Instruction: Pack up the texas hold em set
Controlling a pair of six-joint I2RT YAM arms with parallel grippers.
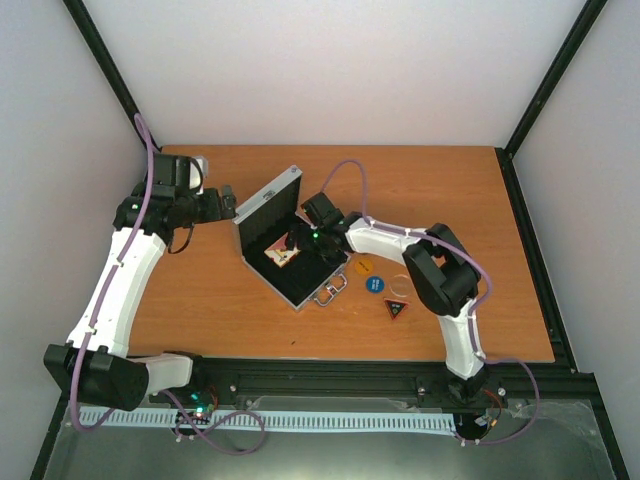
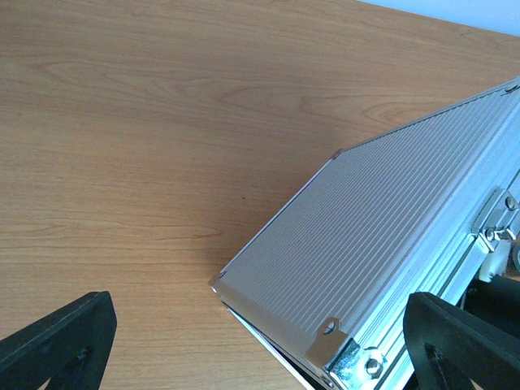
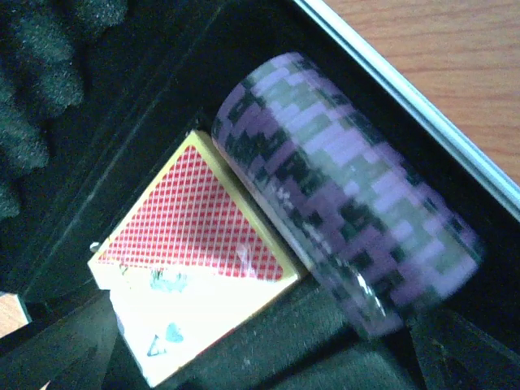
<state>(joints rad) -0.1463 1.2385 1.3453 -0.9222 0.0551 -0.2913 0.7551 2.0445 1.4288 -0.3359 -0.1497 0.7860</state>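
Note:
The silver case (image 1: 262,205) stands open mid-table, its lid upright and its black-lined tray (image 1: 310,275) in front. In the right wrist view a red card deck (image 3: 191,219) lies in the tray beside a purple-and-black chip stack (image 3: 349,195) lying on its side. My right gripper (image 3: 268,366) hangs open just over them, holding nothing. It shows over the tray (image 1: 297,243) from above, next to the deck (image 1: 279,256). My left gripper (image 2: 260,357) is open behind the ribbed lid (image 2: 390,236), a lid corner between its fingers (image 2: 57,345). From above it (image 1: 228,203) sits at the lid's left end.
On the table right of the case lie an orange disc (image 1: 365,266), a blue disc (image 1: 374,284), a clear disc (image 1: 400,283) and a dark triangular button (image 1: 399,308). The case's metal handle (image 1: 330,292) sticks out toward them. Black foam (image 3: 41,81) lines the lid.

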